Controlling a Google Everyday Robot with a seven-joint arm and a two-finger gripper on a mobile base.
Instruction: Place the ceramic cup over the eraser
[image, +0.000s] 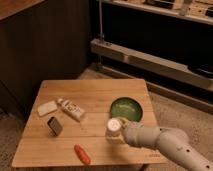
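While clasped in the hand over the right half of the table, small, smooth, off-white ceramic cup, round-rimmed.

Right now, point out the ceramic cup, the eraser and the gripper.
ceramic cup (113, 124), camera view, its round rim
eraser (47, 107), camera view, its top face
gripper (118, 134), camera view, arm's tip at the cup

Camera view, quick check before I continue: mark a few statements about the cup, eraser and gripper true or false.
1. The ceramic cup covers the eraser. False: the eraser lies uncovered at the table's left, and the cup is beside the green plate.
2. The gripper is at the cup. True.
3. The white tube lies between eraser and plate. True.
4. The orange object sits on the plate. False: it lies on the table near the front edge.
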